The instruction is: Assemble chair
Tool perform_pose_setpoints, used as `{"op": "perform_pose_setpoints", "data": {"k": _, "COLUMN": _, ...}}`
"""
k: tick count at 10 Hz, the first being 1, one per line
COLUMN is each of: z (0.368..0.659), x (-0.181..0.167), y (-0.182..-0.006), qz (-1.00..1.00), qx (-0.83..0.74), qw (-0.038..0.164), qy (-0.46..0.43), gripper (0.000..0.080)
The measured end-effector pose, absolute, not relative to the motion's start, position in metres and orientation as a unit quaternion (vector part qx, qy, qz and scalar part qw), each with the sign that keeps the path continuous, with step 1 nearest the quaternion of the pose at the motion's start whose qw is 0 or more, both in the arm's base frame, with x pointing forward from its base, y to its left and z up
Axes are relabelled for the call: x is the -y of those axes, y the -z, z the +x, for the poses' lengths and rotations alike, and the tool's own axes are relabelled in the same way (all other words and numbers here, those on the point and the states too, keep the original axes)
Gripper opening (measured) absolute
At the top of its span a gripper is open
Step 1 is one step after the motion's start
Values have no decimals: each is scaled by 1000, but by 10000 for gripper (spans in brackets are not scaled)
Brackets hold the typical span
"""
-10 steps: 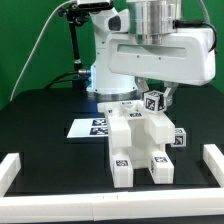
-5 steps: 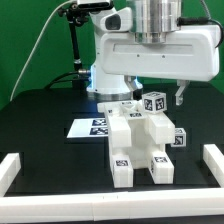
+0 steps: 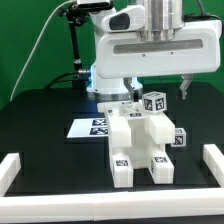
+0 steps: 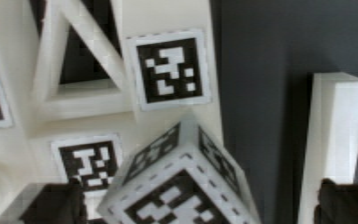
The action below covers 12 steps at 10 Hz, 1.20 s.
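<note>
**Stiff, slick plastic chair sits part-built beneath a released end effector**

The chair (image 3: 138, 142) stands near the middle of the black tabletop (image 3: 40, 115), just beside the marker board (image 3: 92, 127), on that board's exterior-view right. It is a cluster of chunky white blocks already joined, with a small cube (image 3: 152, 101) resting on its top. The cube looks turned a little askew to the blocks under it. Whether it is fully seated cannot be told.

The parts look like hard moulded plastic, so they are probably rigid and light, and unlikely to give under a squeeze. Their smooth faces may slip in a shallow pinch. The surest hold would be across two flat, parallel sides of a block, taken deep enough for the pads to bear on plain faces and not on an edge. The assembly appears to stand loose on the tabletop, so a sideways push could slide it.

The arm reaches over from behind with its wrist pointing straight down. The end effector (image 3: 160, 90) is over the cube with its jaws spread wide on either side of it, not gripping it. The wrist view looks down at close range onto tagged faces of the cube and the blocks below
</note>
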<state>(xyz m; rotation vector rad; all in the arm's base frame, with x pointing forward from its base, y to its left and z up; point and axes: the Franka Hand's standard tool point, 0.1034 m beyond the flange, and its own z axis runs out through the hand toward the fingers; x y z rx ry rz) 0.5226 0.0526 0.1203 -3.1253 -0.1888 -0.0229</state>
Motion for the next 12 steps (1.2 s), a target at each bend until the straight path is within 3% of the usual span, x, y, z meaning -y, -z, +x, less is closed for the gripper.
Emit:
{"op": "perform_pose_setpoints", "data": {"k": 2, "z": 516, "x": -48, "y": -116, "qz": -985, "qx": 175, "qw": 4, "qy": 9, "gripper": 649}}
{"op": "perform_pose_setpoints", "data": {"k": 4, "z": 514, "x": -43, "y": -112, "qz": -984, "qx": 175, "qw": 3, "qy": 22, "gripper": 649}}
{"op": "perform_pose_setpoints", "data": {"k": 6, "z": 514, "x": -43, "y": -112, "qz": -991, "qx": 135, "qw": 4, "qy": 21, "gripper": 385}}
{"op": "perform_pose_setpoints", "data": {"k": 7, "z": 514, "x": -43, "y": -112, "qz": -995, "qx": 97, "qw": 5, "qy": 21, "gripper": 385}}
{"op": "perform_pose_setpoints", "data": {"k": 8, "z": 514, "x": -43, "y": -112, "qz": -998, "qx": 61, "qw": 6, "qy": 21, "gripper": 281}}
{"op": "perform_pose_setpoints", "data": {"k": 12, "z": 514, "x": -45, "y": -111, "qz": -997, "qx": -71, "qw": 9, "qy": 20, "gripper": 281}}
